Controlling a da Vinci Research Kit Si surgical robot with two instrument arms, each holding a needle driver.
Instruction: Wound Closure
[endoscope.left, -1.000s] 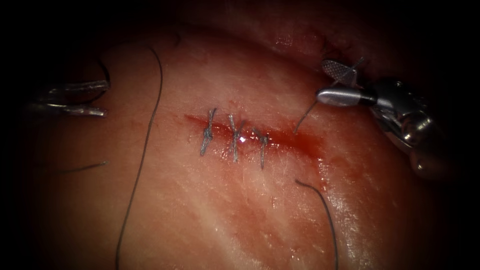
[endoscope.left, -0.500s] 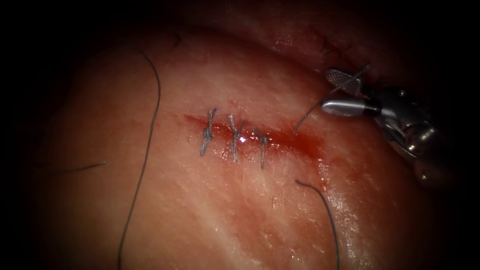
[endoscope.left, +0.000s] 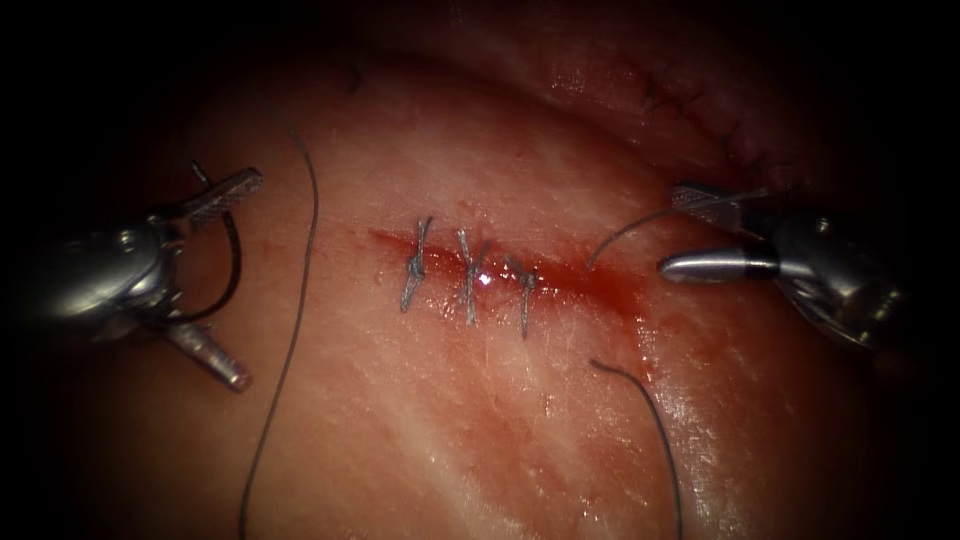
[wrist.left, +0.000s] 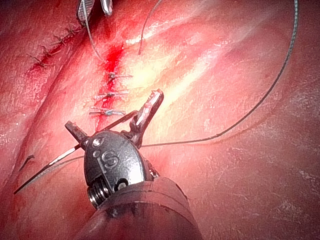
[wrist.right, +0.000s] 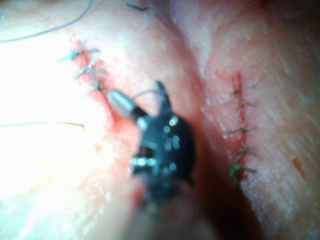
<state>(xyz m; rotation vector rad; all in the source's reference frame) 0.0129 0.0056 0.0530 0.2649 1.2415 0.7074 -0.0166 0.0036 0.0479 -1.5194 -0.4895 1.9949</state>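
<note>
While three knotted stitches (endoscope.left: 467, 275) hold the cut (endoscope.left: 600, 282), its right end gapes, so the job looks part done. The left tool (endoscope.left: 249, 280) has its fingers apart around the curved needle (endoscope.left: 236, 250), near the tissue's (endoscope.left: 480, 420) left edge. The right tool (endoscope.left: 670, 228) has its fingers apart too, with thread (endoscope.left: 625, 228) touching one. I think another stitch needs a firm hold on the needle.

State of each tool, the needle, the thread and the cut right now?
left tool: jaws open, holding nothing
right tool: jaws open, thread reaching its upper jaw
needle: between the left tool's jaws, outside the tissue
thread: slack, rising from the cut's right end
cut: three stitches tied, right end open, red fluid
</note>
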